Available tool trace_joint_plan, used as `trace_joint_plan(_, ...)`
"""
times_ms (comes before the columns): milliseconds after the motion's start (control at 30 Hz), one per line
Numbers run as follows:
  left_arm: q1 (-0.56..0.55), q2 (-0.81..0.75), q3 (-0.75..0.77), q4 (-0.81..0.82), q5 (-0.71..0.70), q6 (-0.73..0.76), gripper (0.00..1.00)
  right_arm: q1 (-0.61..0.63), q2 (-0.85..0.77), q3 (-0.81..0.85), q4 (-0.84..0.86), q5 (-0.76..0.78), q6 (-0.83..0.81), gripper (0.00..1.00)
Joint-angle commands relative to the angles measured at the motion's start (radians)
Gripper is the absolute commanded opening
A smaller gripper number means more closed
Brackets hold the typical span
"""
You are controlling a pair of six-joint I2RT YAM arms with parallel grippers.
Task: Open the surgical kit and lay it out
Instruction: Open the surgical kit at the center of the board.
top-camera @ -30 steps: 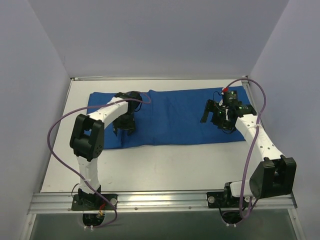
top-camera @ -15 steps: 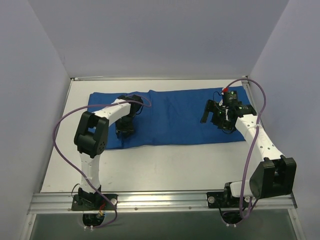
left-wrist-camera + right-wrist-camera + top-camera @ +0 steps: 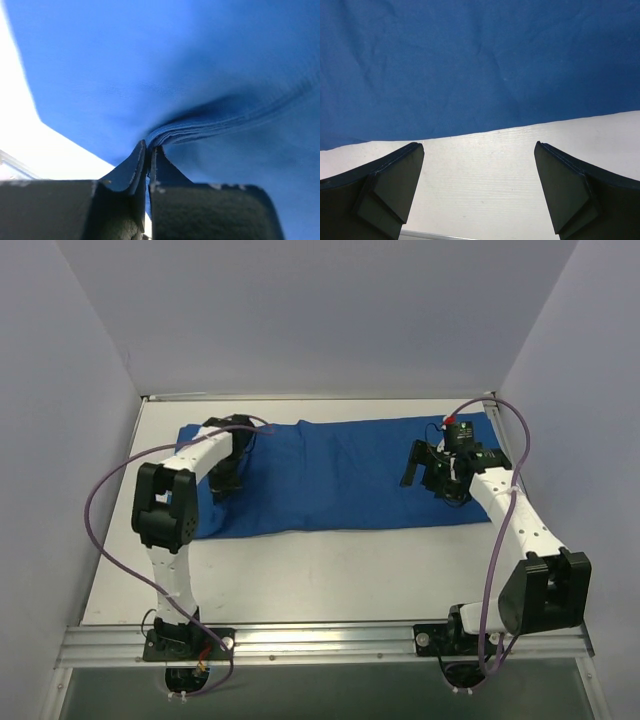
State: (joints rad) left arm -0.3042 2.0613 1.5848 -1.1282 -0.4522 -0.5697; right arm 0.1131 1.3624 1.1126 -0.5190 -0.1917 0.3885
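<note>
The surgical kit shows as a large blue cloth wrap [image 3: 340, 475] lying flat across the far half of the table. My left gripper [image 3: 222, 483] is at the cloth's left end, shut on a bunched fold of several blue layers [image 3: 200, 127]; in the left wrist view the gripper [image 3: 148, 146] has its jaws pressed together with cloth between them. My right gripper [image 3: 425, 468] hovers over the cloth's right end. In the right wrist view this gripper [image 3: 479, 150] stands wide open with nothing between its fingers, above white table beside the cloth's edge [image 3: 470, 60].
The white table [image 3: 330, 570] runs from the cloth's near edge to the metal rail [image 3: 320, 640] that carries both arm bases. Pale walls close in the left, right and far sides. Purple cables loop off each arm.
My left gripper has moved left along the cloth toward its left end and closed on a fold of it. The right arm has stayed still and open.
</note>
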Motion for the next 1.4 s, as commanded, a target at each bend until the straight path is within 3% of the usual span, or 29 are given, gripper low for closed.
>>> trace_joint_plan(0,0.091,-0.136,0.112,-0.094,-0.161,0.070,0.02,0.010,0.032,0.021,-0.001,-0.014,-0.014,1.00)
trace_joint_plan(233,0.359,-0.159,0.178,-0.202,-0.425,0.129,0.02,0.026,0.078,0.047,0.008,-0.037,-0.010,1.00)
trace_joint_plan(433,0.551,-0.181,0.181,-0.206,-0.424,0.120,0.03,0.056,0.124,0.070,-0.001,-0.043,-0.011,1.00)
trace_joint_plan(467,0.560,-0.191,0.170,-0.182,-0.380,0.128,0.09,0.056,0.130,0.078,-0.003,-0.046,-0.016,1.00)
trace_joint_plan(500,0.560,-0.194,0.159,-0.171,-0.364,0.134,0.36,0.056,0.142,0.081,-0.004,-0.037,-0.017,1.00)
trace_joint_plan(533,0.554,-0.197,0.147,-0.162,-0.355,0.134,0.49,0.056,0.147,0.084,-0.003,-0.029,-0.019,1.00)
trace_joint_plan(633,0.515,-0.217,0.107,-0.128,-0.324,0.122,0.76,0.056,0.185,0.095,0.004,-0.008,-0.020,1.00)
trace_joint_plan(833,0.384,-0.199,0.141,-0.148,-0.319,0.096,0.82,0.046,0.248,0.096,0.025,0.057,-0.002,1.00)
trace_joint_plan(933,0.346,-0.188,0.116,-0.078,-0.214,0.137,0.75,0.042,0.291,0.110,0.045,0.086,0.012,0.98)
trace_joint_plan(1033,0.323,-0.155,0.092,0.002,-0.079,0.162,0.38,0.023,0.331,0.131,0.074,0.124,0.016,0.81)
trace_joint_plan(1067,0.317,-0.118,0.095,0.008,-0.063,0.163,0.20,0.017,0.354,0.138,0.094,0.126,0.016,0.74)
trace_joint_plan(1100,0.315,-0.100,0.096,0.018,-0.050,0.171,0.12,0.007,0.368,0.144,0.102,0.126,0.015,0.46)
trace_joint_plan(1133,0.315,-0.081,0.101,0.031,-0.031,0.175,0.03,0.002,0.383,0.150,0.111,0.124,0.012,0.33)
trace_joint_plan(1200,0.315,-0.024,0.110,0.044,-0.010,0.182,0.02,-0.004,0.428,0.159,0.145,0.123,0.004,0.07)
trace_joint_plan(1233,0.315,0.008,0.121,0.047,-0.005,0.186,0.02,-0.012,0.446,0.162,0.154,0.121,0.000,0.03)
trace_joint_plan(1367,0.315,0.069,0.139,0.061,0.021,0.186,0.02,-0.052,0.541,0.144,0.184,0.117,0.003,0.00)
